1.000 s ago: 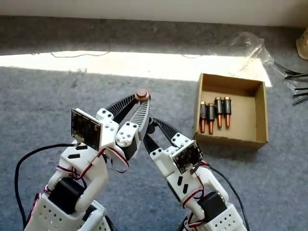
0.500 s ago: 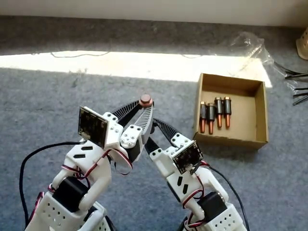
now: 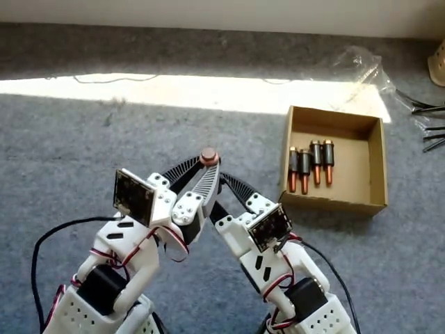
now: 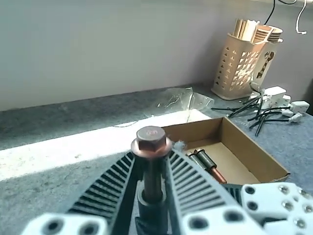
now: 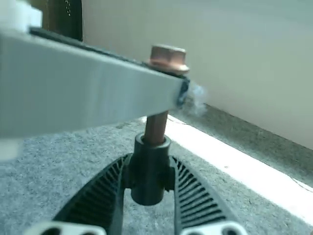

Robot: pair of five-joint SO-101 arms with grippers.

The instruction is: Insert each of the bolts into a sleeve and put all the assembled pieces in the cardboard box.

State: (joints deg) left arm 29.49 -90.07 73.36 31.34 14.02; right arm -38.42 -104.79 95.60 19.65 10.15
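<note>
- One bolt (image 4: 150, 139) stands upright in the air above the counter (image 3: 69, 153), between the two arms.
- The left gripper (image 3: 206, 167) is closed narrow on this bolt; its two ribbed fingers (image 4: 188, 176) press the shaft just under the six-sided head.
- One dark sleeve (image 5: 148, 147) is directly below the bolt, and the copper shaft goes down into its top. Part of the shaft is bare between the head and the sleeve.
- The right gripper (image 5: 149, 169) is closed on the sleeve, one finger on each side.
- One cardboard box (image 3: 373, 163) stands on the counter, to the right of both arms.
- Four assembled pieces (image 3: 310, 164) lie in the box, side by side, in the part nearer to the arms.
- Beyond the box I count one crumpled plastic bag (image 3: 358, 62), one basket (image 4: 243, 63) with wooden sticks, and some black cables (image 3: 424, 108).
</note>
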